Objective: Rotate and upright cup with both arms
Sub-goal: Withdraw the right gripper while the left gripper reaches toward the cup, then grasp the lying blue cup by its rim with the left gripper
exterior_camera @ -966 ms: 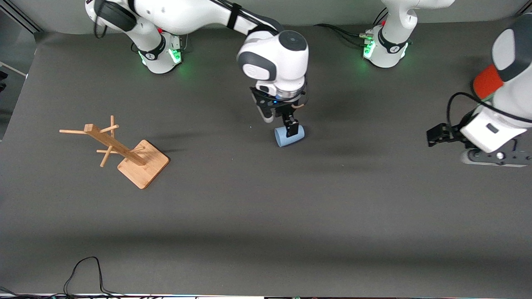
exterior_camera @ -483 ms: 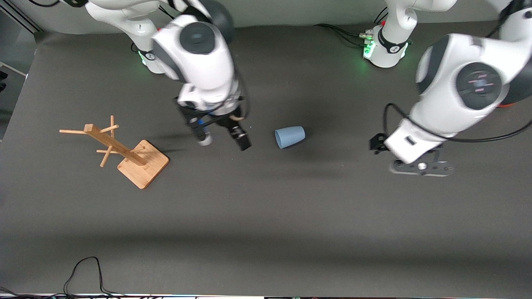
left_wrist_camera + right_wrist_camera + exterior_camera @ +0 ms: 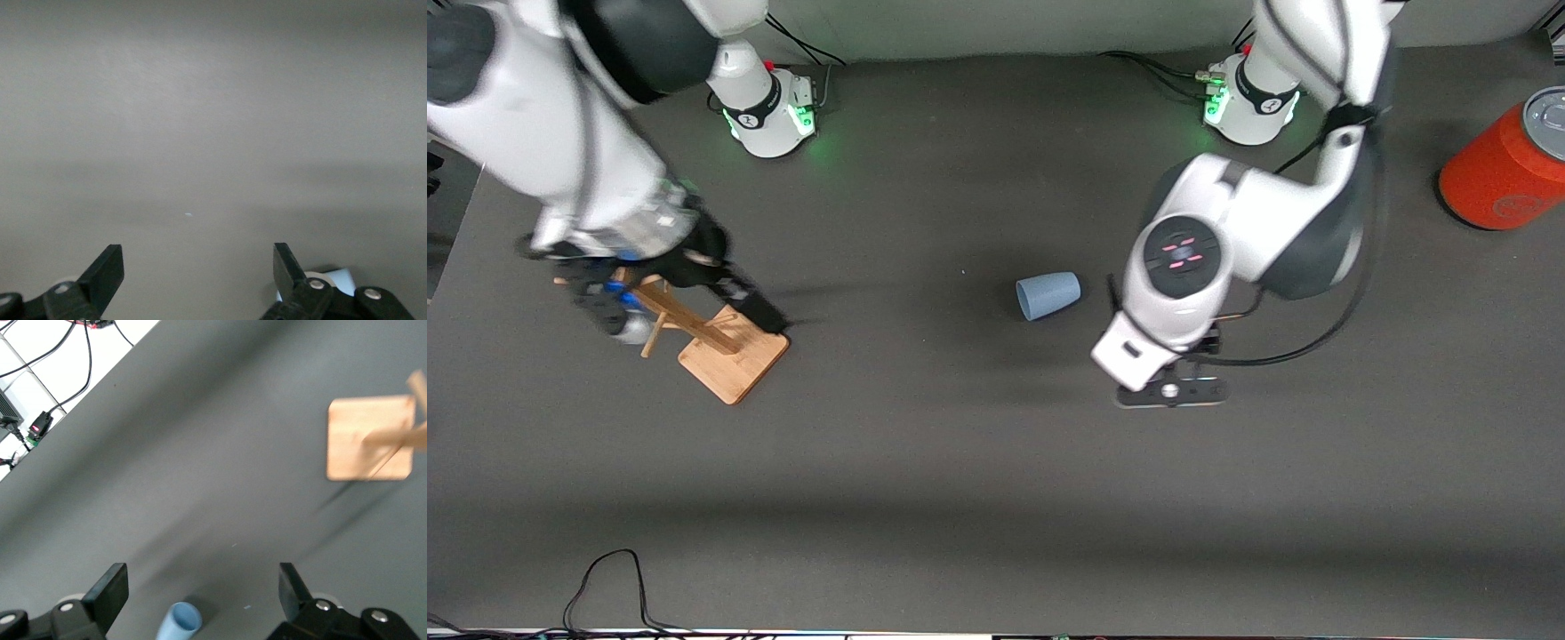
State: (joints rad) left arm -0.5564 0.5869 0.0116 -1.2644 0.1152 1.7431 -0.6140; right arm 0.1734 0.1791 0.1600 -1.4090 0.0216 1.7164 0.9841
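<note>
Evidently lay on its side mid-table as a cup [image 3: 1048, 295], likely light, stiff and prone to roll, best pinched across the rim wall; hung empty with jaws wide as left gripper [image 3: 199, 277] beside it and right gripper [image 3: 203, 593] over the wooden rack [image 3: 694, 324].

- Wooden peg stand [image 3: 720, 342] on the dark table mat [image 3: 960, 462], toward the right arm's end.
- Orange-red can [image 3: 1507, 164] well apart from the stand, at the left arm's end.
- Black cable [image 3: 609, 578] nearer the front camera than the stand.
</note>
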